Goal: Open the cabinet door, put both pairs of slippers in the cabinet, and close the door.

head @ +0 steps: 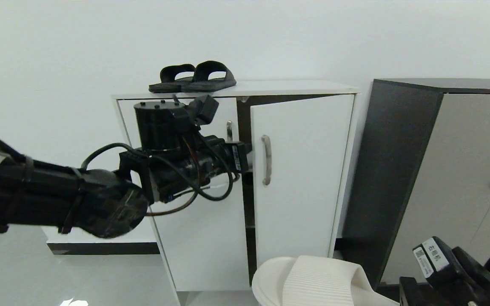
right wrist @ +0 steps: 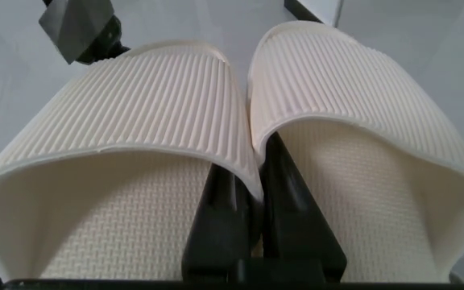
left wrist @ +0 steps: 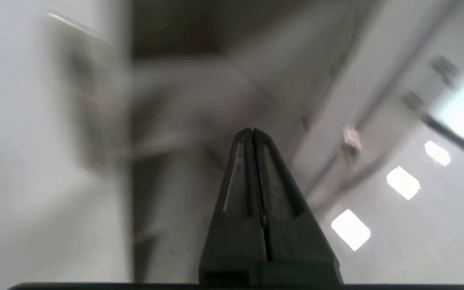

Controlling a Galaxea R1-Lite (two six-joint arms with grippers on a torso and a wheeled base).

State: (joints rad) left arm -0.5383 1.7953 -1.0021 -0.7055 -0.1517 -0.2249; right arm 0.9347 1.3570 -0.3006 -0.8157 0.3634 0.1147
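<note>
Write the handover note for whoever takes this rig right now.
Left end effector: shut, empty, at the gap between the doors of the cabinet.
Right end effector: shut on the white slippers, held low in front of the cabinet.
Black slippers: on the cabinet top.
Done: right door ajar.
Left: open it wide, put both pairs inside, close it.

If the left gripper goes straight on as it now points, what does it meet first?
Probably the dark gap beside the ajar right door: the shut left gripper points into it. It may graze that door's edge; depth is unclear.
</note>
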